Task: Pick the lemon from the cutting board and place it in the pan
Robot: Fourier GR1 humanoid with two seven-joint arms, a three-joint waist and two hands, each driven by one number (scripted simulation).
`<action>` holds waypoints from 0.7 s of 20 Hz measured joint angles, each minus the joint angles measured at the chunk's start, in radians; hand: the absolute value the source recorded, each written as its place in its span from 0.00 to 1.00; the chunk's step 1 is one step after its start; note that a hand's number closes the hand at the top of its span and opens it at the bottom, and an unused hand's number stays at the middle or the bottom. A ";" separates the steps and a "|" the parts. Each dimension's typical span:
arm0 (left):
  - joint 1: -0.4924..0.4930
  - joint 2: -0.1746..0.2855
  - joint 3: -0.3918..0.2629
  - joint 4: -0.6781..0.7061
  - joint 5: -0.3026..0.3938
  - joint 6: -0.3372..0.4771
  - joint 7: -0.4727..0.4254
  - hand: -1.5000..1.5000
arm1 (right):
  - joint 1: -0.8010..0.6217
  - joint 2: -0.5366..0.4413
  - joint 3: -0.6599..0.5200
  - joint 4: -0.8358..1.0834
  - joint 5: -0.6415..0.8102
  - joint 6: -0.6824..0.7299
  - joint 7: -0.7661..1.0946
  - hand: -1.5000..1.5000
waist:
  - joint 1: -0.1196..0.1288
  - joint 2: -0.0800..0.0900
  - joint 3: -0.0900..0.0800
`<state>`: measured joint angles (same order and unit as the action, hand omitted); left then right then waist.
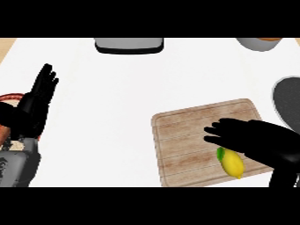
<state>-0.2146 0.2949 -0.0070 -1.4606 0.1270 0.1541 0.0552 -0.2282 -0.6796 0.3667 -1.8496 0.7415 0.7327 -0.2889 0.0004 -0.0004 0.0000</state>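
Your right hand [262, 139] is spread over the lemon [232, 163], grasping nothing, on the cutting board [184, 136] at lower right of the frame - close off-centre and it could roll away, short of the pan [296, 103].

Lemon [232, 163] yellow, green at one end. Cutting board [184, 140] pale brown, wood-grained, striped. Pan [296, 105] dark grey. Counter [126, 88] white.
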 measured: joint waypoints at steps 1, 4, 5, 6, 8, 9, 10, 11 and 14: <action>0.000 -0.006 -0.002 0.001 -0.006 0.000 0.001 0.50 | -0.002 0.000 0.008 0.010 0.025 -0.005 -0.008 0.00 | 0.000 0.000 0.000; -0.020 -0.008 0.013 0.013 -0.011 -0.007 0.001 0.50 | -0.023 0.000 0.017 0.025 0.078 0.005 -0.012 0.00 | 0.001 0.001 0.000; -0.032 -0.016 0.014 0.032 -0.020 -0.004 -0.007 0.50 | -0.036 0.021 0.028 0.038 0.098 0.009 -0.002 0.00 | 0.001 0.001 0.000; -0.037 -0.022 0.015 0.049 -0.025 -0.006 -0.021 0.50 | -0.046 0.046 0.044 0.054 0.118 0.011 0.012 0.00 | 0.001 0.001 0.000; -0.025 -0.029 0.017 0.032 -0.031 -0.009 -0.012 0.50 | -0.054 0.061 0.045 0.081 0.148 0.012 -0.001 0.00 | 0.002 0.001 0.000; -0.006 -0.026 0.019 0.009 -0.030 -0.018 -0.006 0.50 | -0.052 0.068 0.048 0.087 0.163 0.010 -0.005 0.00 | 0.003 0.001 0.000; -0.008 -0.023 0.031 0.025 -0.027 -0.030 -0.020 0.50 | -0.052 0.078 0.052 0.100 0.177 0.005 -0.012 0.00 | 0.002 0.001 0.000; -0.005 -0.036 0.024 0.019 -0.038 -0.021 -0.016 0.50 | -0.044 0.090 0.060 0.100 0.191 0.001 -0.012 0.00 | 0.002 0.001 0.000; -0.024 -0.036 0.043 0.036 -0.038 -0.039 -0.014 0.50 | -0.031 0.110 0.066 0.108 0.234 -0.005 -0.022 0.00 | 0.001 0.000 0.000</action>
<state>-0.2385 0.2589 0.0358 -1.4242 0.0894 0.1149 0.0415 -0.2592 -0.5699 0.4326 -1.7419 0.9752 0.7279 -0.3105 0.0010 0.0000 0.0000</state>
